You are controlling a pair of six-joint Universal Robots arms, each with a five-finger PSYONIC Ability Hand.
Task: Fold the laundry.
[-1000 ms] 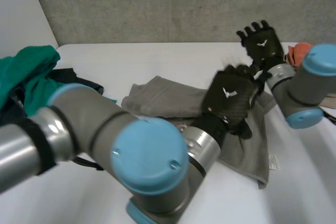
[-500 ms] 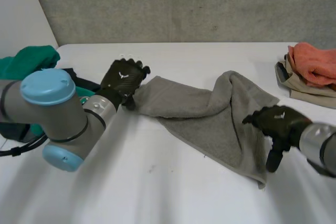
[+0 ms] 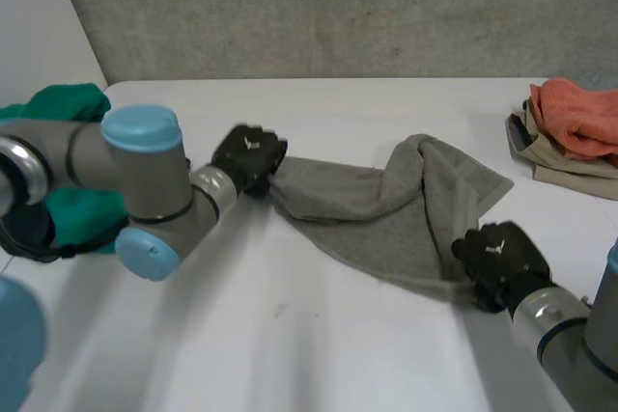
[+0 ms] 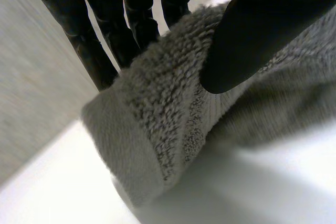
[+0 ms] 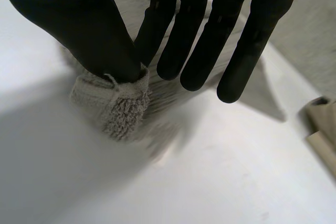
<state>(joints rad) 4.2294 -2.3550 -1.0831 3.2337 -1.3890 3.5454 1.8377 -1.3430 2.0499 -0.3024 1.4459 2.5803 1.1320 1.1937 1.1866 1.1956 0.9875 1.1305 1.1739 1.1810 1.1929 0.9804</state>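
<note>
A grey towel lies rumpled across the middle of the white table, with a raised fold near its far right part. My left hand is at the towel's left corner; in the left wrist view its thumb presses the grey towel's corner against the fingers. My right hand is at the towel's near right corner. Its own view shows the thumb pinching that hemmed towel corner against a finger, the other fingers held straight.
A heap of green and dark clothes lies at the table's left edge behind my left arm. At the far right an orange cloth sits on folded beige items.
Both hands have closed on the towel's corners. The left hand shifted slightly right at the left corner. The right hand moved in onto the near right corner, which is now drawn up off the table.
</note>
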